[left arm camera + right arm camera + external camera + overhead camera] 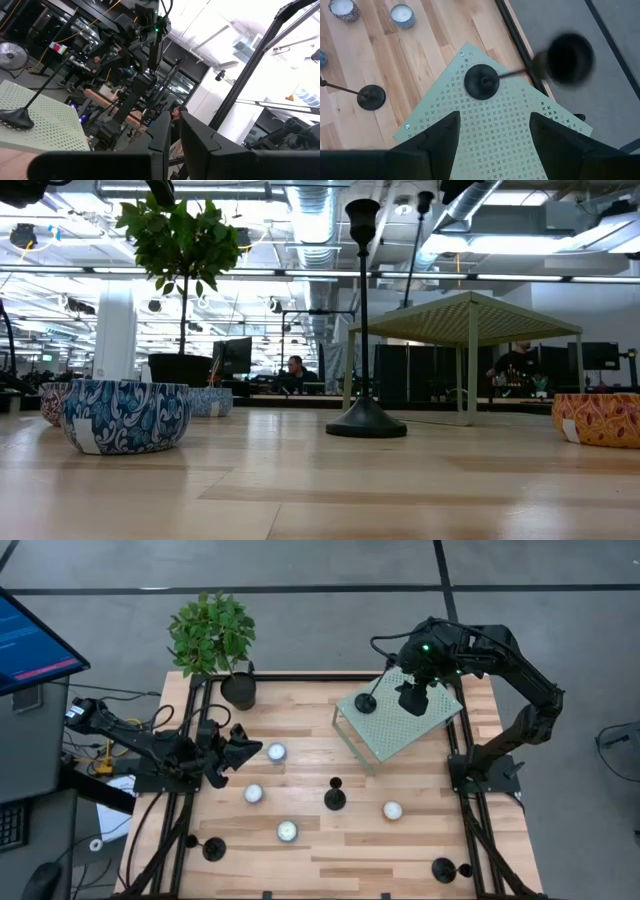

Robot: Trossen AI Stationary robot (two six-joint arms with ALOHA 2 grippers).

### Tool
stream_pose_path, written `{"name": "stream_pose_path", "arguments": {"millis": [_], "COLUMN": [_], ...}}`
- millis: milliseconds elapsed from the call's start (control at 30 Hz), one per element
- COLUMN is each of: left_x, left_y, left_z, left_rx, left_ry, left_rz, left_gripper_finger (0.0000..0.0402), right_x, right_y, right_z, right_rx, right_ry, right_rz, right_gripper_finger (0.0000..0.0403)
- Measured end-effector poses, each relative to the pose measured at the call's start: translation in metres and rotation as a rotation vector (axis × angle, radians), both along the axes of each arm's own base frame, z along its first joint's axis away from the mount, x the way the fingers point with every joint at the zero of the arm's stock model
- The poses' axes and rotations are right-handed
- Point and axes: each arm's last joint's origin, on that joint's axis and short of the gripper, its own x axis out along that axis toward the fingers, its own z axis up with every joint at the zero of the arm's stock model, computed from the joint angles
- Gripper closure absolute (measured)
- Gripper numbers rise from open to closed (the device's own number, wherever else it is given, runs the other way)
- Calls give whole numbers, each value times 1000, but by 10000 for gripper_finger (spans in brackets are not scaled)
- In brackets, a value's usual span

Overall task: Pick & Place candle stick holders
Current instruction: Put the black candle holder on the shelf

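Candle stick holder stands on the pale perforated stand beneath the right pincer, whose fingers are spread apart and empty.

Three more holders remain on the bench: one at centre, two near the front edge. Left pincer, fingers nearly together, rests at the bench's left side.

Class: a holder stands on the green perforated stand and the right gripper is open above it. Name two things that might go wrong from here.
1. The candle stick holder sits near a corner of the perforated stand; a nudge from the open right gripper might topple its tall thin stem over the edge.
2. The holder mid-table stands close to the white tealights; reaching for it may knock them.
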Motion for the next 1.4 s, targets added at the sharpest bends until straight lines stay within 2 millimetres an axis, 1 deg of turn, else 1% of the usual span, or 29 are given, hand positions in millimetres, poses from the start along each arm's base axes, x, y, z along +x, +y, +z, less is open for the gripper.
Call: {"name": "stream_pose_path", "arguments": {"millis": [100, 167, 300, 400, 467, 567, 700, 767, 900, 967, 1067, 1267, 1367, 1400], "left_x": [0, 0, 1, 8, 18, 43, 83, 101, 135, 148, 159, 170, 175, 177], "left_y": [0, 0, 3, 8, 12, 19, 33, 42, 62, 71, 82, 97, 103, 106], "left_z": [0, 0, 0, -3, -2, 5, 19, 27, 33, 37, 46, 59, 60, 57], "left_rx": [27, 55, 70, 20, 23, 51, 98, 112, 148, 165, 184, 300, 365, 383], "left_ry": [4, 8, 41, 104, 134, 178, 277, 344, 518, 539, 520, 507, 539, 567], "left_rz": [17, 39, 162, 300, 357, 422, 455, 443, 352, 315, 293, 270, 291, 299], "left_gripper_finger": [361, 361, 362, 369, 379, 396, 396, 392, 371, 355, 329, 280, 255, 247], "right_x": [-6, -18, -61, -92, -108, -122, -133, -135, -139, -139, -143, -174, -182, -185], "right_y": [5, 12, 29, 39, 45, 50, 55, 56, 59, 61, 64, 70, 70, 70], "right_z": [4, 11, 30, 40, 44, 45, 45, 44, 38, 32, 21, -6, -22, -26], "right_rx": [15, 15, 17, 14, 9, 23, 17, 17, 26, 21, 16, 5, -1, -4], "right_ry": [-28, -70, -205, -302, -350, -390, -414, -416, -415, -438, -516, -741, -852, -887], "right_rz": [9, 12, -15, -72, -99, -107, -111, -102, -78, -46, -1, 64, 65, 66], "right_gripper_finger": [171, 170, 177, 185, 191, 197, 203, 205, 206, 206, 207, 207, 207, 207]}}
